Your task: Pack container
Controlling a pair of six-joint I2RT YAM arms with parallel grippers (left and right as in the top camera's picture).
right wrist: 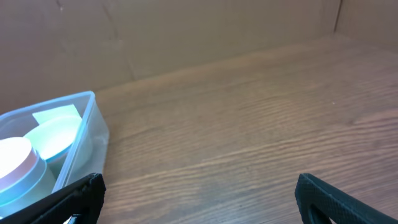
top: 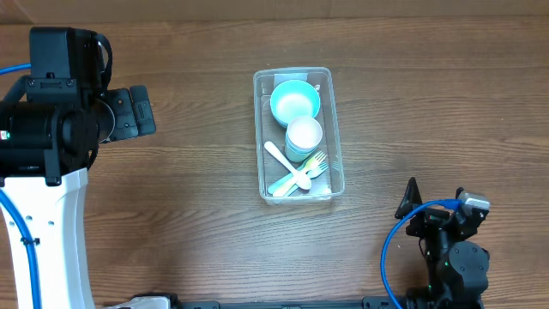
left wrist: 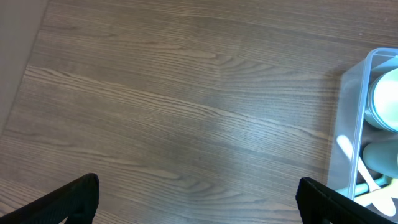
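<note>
The clear plastic container (top: 333, 129) stands at the table's middle. Inside it are a light blue bowl (top: 295, 101), a stack of cups (top: 304, 137), a white spoon (top: 287, 165) and a yellow-green fork (top: 316, 163). The container also shows at the right edge of the left wrist view (left wrist: 351, 118) and at the left of the right wrist view (right wrist: 84, 134). My left gripper (left wrist: 199, 202) is open and empty, well left of the container. My right gripper (right wrist: 199, 199) is open and empty, low at the front right, apart from the container.
The left arm's body (top: 51, 112) fills the left side of the overhead view. The right arm (top: 450, 249) sits at the front right with a blue cable. A brown wall backs the table in the right wrist view.
</note>
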